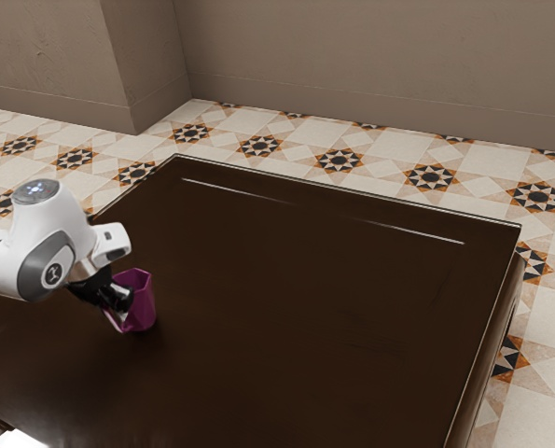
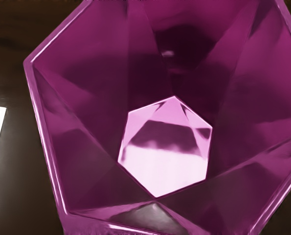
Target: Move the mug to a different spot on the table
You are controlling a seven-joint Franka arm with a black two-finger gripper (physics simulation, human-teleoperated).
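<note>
Hand (image 1: 112,295) is clamped on the purple mug (image 1: 135,303) at its rim. Mug's tilted, low over the surface (image 1: 333,299), ext. view's left. Looks light, stiff, prob. slick; rim wall's the best hold.

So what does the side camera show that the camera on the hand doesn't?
The exterior view adds the white arm, the whole dark table, the tiled floor and walls, with the mug toward the exterior view's left. The wrist view looks down into the mug: faceted purple sides and a pale hexagonal bottom. Both share the mug and the dark table.
</note>
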